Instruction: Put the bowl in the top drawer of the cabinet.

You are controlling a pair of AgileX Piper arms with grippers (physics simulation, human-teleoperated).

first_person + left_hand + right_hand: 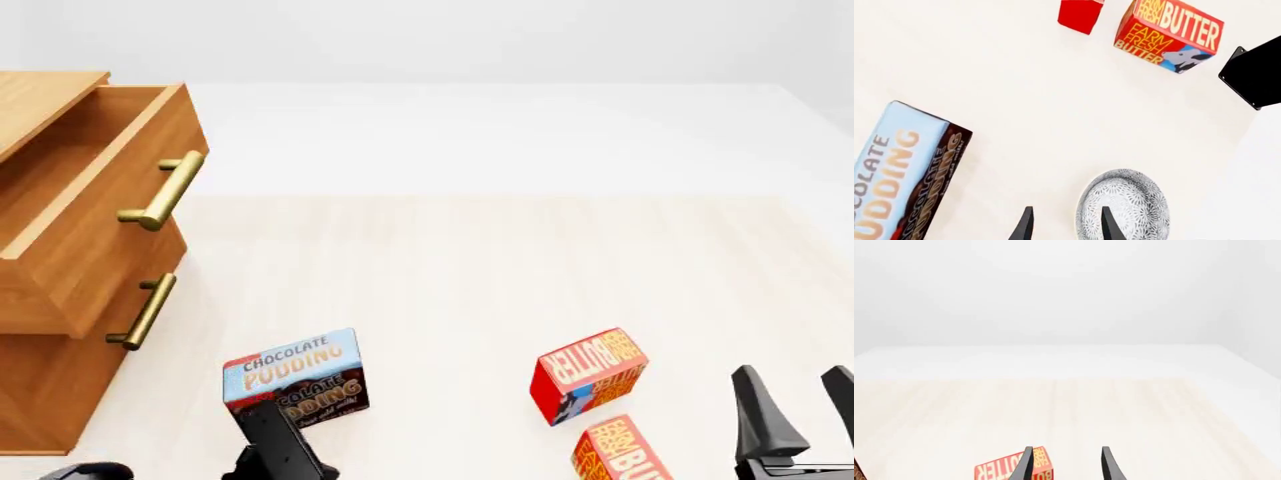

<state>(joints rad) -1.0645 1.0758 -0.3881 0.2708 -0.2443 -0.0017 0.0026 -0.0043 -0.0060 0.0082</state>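
Observation:
The bowl (1131, 202), white with a fine grey lattice, shows only in the left wrist view, resting on the pale table. My left gripper (1066, 227) is open above it; one finger (1111, 226) overlaps the bowl's rim and the other stands outside it, with nothing held. In the front view the bowl is out of sight. The wooden cabinet (40, 400) stands at the far left, its top drawer (114, 215) pulled out, brass handle (167, 188) facing right. My right gripper (798, 410) is open and empty at the near right.
A chocolate pudding box (294, 380) stands near the left arm's black link (278, 440). Two red butter boxes (587, 375) (625, 452) lie between the arms. The lower drawer's handle (143, 310) sits under the open drawer.

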